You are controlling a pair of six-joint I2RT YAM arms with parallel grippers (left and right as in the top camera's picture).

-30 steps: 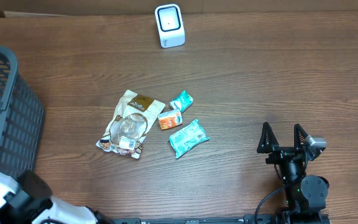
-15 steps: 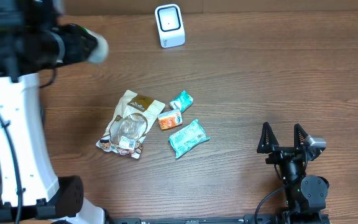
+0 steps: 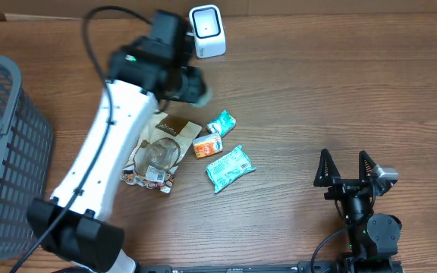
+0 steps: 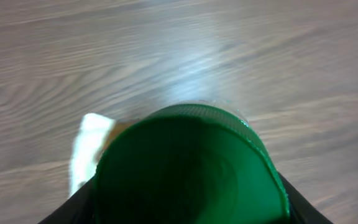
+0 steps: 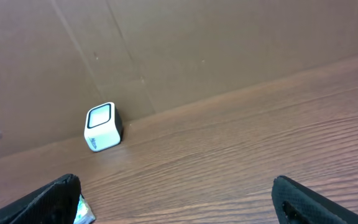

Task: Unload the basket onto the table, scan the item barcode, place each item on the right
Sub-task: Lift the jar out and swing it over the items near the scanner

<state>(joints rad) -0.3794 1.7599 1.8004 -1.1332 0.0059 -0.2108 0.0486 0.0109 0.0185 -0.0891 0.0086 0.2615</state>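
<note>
Green round item (image 4: pixel 185 168) gripped in the left tool (image 3: pixel 188 82), just in front of the white scanner (image 3: pixel 206 30).
Dark fingers (image 4: pixel 72 210) flank the item at both lower corners of the left wrist view; from overhead it is blurred, between the scanner and a brown snack bag (image 3: pixel 158 144). An orange packet (image 3: pixel 207 145), a small teal packet (image 3: pixel 221 121) and a larger teal packet (image 3: pixel 230 168) lie beside the bag on the wooden bench (image 3: pixel 317 83). The right tool (image 3: pixel 344 163) rests at the near right, jaws wide apart, holding nothing.
</note>
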